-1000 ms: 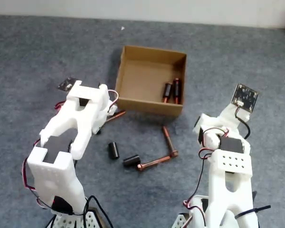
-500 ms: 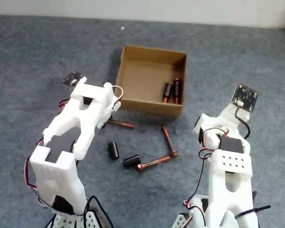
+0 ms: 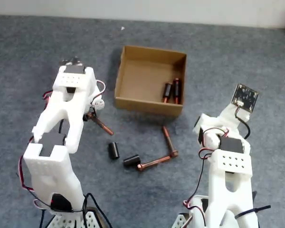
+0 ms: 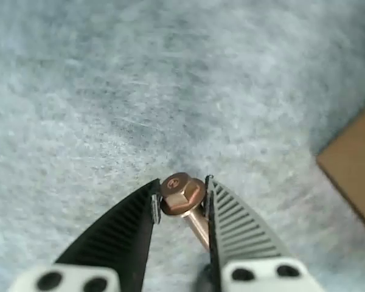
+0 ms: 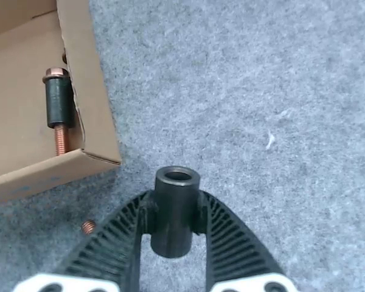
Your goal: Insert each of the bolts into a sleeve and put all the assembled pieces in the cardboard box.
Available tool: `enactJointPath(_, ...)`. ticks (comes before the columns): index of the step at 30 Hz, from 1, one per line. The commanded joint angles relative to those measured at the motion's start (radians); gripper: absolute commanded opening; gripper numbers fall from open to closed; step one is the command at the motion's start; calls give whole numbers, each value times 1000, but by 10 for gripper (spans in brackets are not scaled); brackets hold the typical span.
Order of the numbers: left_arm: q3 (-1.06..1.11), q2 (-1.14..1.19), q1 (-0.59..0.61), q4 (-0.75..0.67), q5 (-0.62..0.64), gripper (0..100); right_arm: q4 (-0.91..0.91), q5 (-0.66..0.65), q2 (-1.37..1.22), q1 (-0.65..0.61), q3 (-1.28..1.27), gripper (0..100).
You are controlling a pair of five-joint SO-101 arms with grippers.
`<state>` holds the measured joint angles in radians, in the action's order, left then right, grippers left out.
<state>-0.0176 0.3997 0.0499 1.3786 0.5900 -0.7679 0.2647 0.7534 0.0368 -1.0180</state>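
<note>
Left gripper (image 4: 181,182) fingers (image 4: 125,225) clenched on copper bolt (image 4: 180,191) head at lower centre, right gripper (image 5: 174,196) fingers (image 5: 228,237) grasping upright black sleeve (image 5: 173,222).

The open cardboard box (image 3: 147,105), far centre, holds two sleeved bolts (image 3: 168,90) at its right. Nearer lie two copper bolts (image 3: 167,139) and two black sleeves (image 3: 114,150). A third bolt (image 4: 182,193) and a third sleeve (image 5: 176,213) are gripped.

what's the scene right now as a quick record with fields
left gripper: shut on bolt, gripped at its head
right gripper: shut on sleeve
cardboard box: two assembled pieces inside
table: two loose sleeves, two loose bolts
bolt in sleeve: not yet
</note>
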Motion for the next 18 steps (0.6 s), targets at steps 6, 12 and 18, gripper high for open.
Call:
enactJointPath(6, -67, -12, -7, 84, -75, 60, 27, 2, 27, 12, 12, 6)
enactJointPath(12, -65, -12, -7, 127, -72, 216, 27, 2, 27, 12, 12, 6)
enactJointPath(18, -54, -12, -7, 144, -72, 245, 27, 2, 27, 12, 12, 6)
